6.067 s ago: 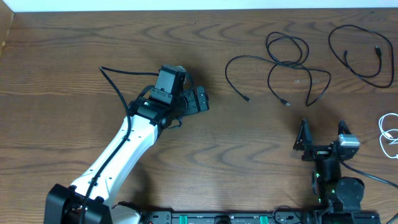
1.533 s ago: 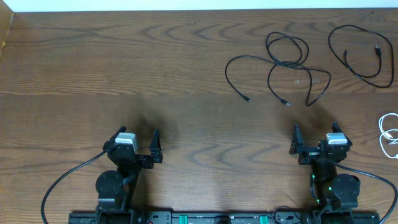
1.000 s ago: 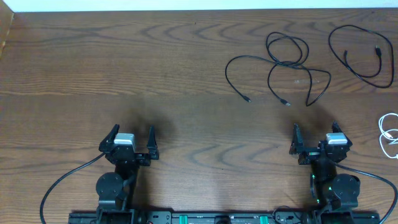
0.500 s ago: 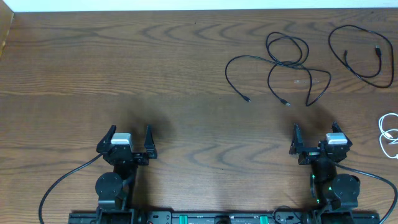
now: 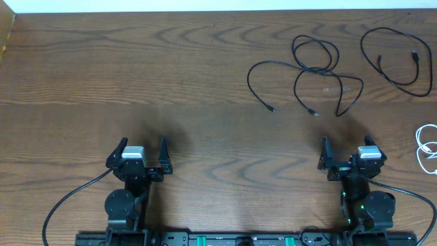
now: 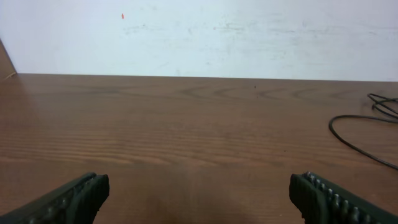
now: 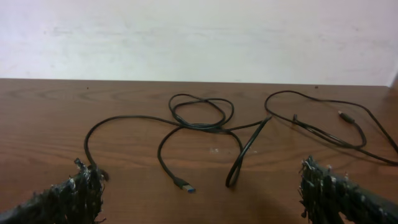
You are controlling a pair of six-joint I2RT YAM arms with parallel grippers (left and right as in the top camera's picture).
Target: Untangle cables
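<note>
We see soft, even light from above, rather dim on the brown table (image 5: 205, 82), with no glare. Faint blurry shadows lie just beyond the left gripper (image 5: 142, 143) and the right gripper (image 5: 345, 140). In the wrist views the near fingers (image 6: 74, 196) are dark and unsharp; the wall (image 6: 249, 31) is bright.

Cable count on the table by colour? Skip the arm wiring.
Black: 2, the thin looped black cable mid-table and the thin black cable ring at far right
White: 1, the thin white cable at the right edge
Total: 3
</note>
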